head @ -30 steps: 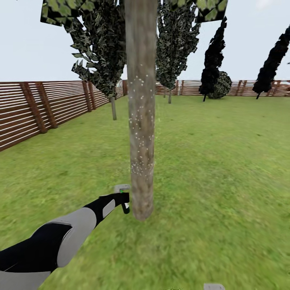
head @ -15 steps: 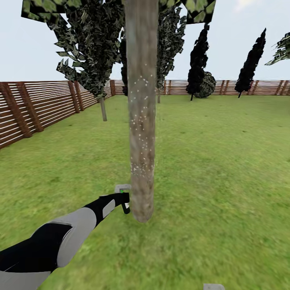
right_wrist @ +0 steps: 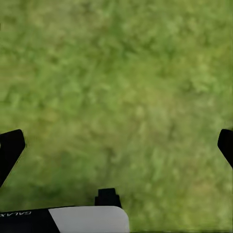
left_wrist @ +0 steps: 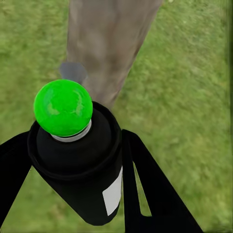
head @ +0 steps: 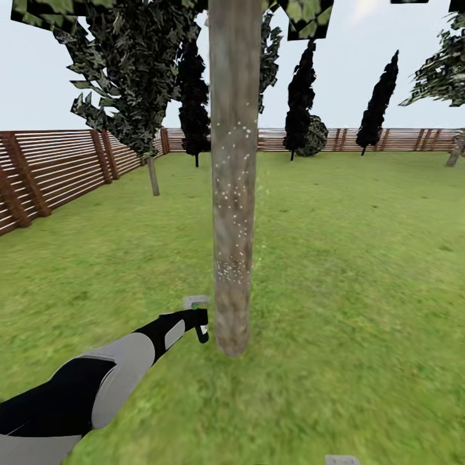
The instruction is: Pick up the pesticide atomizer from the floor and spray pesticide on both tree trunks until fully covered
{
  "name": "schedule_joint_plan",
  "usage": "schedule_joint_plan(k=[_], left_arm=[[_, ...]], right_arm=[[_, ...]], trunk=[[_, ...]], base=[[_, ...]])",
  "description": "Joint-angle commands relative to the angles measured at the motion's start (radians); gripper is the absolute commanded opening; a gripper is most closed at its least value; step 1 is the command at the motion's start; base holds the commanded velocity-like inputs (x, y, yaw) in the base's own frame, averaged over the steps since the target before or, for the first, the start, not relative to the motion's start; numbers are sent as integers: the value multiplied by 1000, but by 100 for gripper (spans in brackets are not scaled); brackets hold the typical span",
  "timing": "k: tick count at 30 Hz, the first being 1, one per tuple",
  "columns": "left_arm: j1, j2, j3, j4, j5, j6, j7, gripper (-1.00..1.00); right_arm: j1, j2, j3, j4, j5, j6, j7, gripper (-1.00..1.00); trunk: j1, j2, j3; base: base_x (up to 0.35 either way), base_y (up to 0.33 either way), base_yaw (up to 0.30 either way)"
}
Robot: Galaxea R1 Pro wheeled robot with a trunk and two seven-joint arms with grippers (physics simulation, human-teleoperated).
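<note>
Clamped in the left gripper [head: 196, 321]: the spray bottle [left_wrist: 77, 165], upright between two dark fingers [left_wrist: 150, 194], with a green ball cap on top and a white label on the side. Held low, near the foot of the tree trunk [head: 232, 194] and just beside the bark; cannot tell whether touching.

Largest change since a second ago: the whole head view swings. Lawn [head: 361, 271], slatted fence [head: 58, 168] and dark conifers [head: 300, 97] all slide left across the picture, and the trunk edges slightly right. Same spot in the frame for the left arm and bottle throughout. Reads as the robot turning about the tree, not as anything in the garden moving.

For the task, probably means bringing a fresh face of the trunk before the nozzle. White specks [head: 231, 268] dot the bark from about mid-height down to a denser band lower on; the bark above and at the very base looks bare, so coverage seems partial.

Right gripper [right_wrist: 116, 148] hangs over plain grass — spread wide, holding nothing.
</note>
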Motion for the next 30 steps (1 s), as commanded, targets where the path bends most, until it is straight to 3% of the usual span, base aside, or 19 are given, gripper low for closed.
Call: schedule_joint_plan(k=[1,9,18,30], left_arm=[[0,0,-6,-2,10,6,-3,-100],[0,0,-6,-2,10,6,-3,-100],[0,0,-6,-2,10,6,-3,-100],[0,0,-6,-2,10,6,-3,-100]], right_arm=[[-1,0,9,1,-8,-2,-3,100],[-1,0,9,1,-8,-1,-3,100],[-1,0,9,1,-8,-1,-3,100],[-1,0,9,1,-8,-1,-2,100]], trunk=[[0,-1,-1],[0,-1,-1],[0,-1,-1],[0,-1,-1]], base=[[0,350,-299],[0,350,-275],[0,350,-45],[0,350,-280]])
